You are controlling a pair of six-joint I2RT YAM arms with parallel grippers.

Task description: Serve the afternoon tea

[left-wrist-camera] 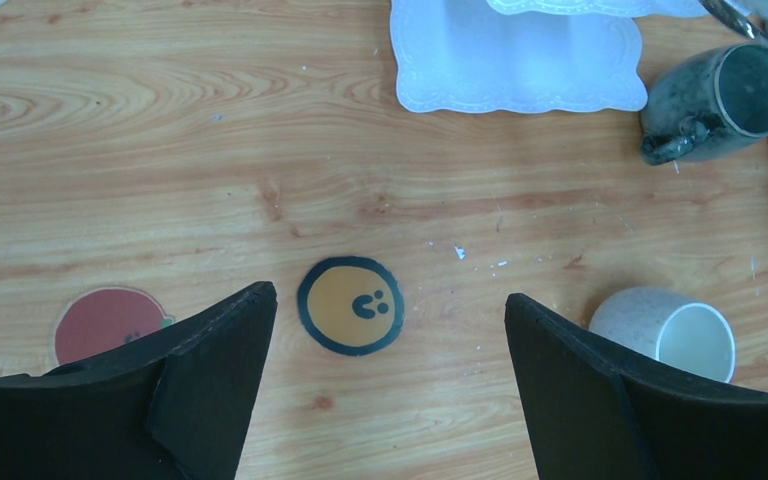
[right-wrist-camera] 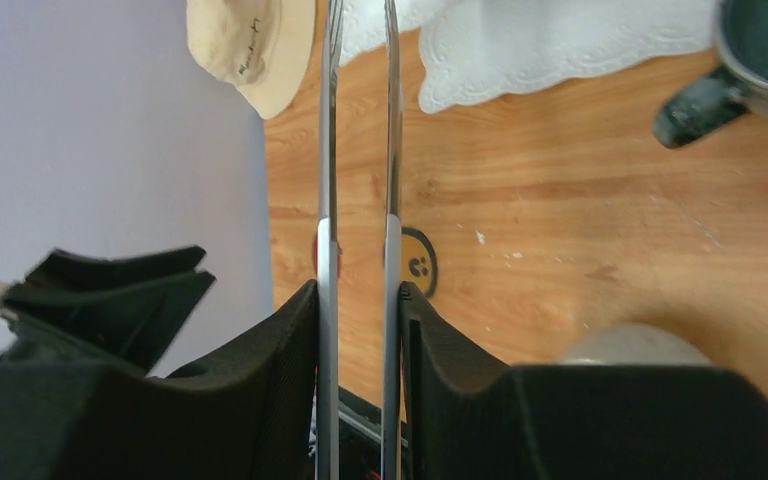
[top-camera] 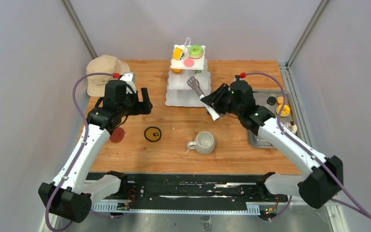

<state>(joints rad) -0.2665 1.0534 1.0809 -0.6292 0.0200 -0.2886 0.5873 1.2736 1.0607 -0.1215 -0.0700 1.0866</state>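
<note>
The white three-tier stand (top-camera: 181,94) stands at the back middle of the table. Its top tier holds a yellow pastry (top-camera: 178,53), a green-pink donut (top-camera: 196,50) and a pink piece (top-camera: 189,62); an orange piece (top-camera: 176,70) sits a tier lower. My right gripper (top-camera: 216,104) is shut on metal tongs (top-camera: 195,86), whose tips hang over the stand's lower tiers; the tong arms (right-wrist-camera: 328,150) run between my fingers. A light grey mug (top-camera: 204,142) stands upright in front. A dark grey mug (left-wrist-camera: 730,100) stands right of the stand's base. My left gripper (top-camera: 140,101) is open and empty above the table.
An orange coaster (left-wrist-camera: 350,305) and a red coaster (left-wrist-camera: 105,322) lie on the wood below my left gripper. A beige hat (top-camera: 104,72) sits at the back left. A steel tray (top-camera: 258,140) at the right edge holds more pastries (top-camera: 283,110).
</note>
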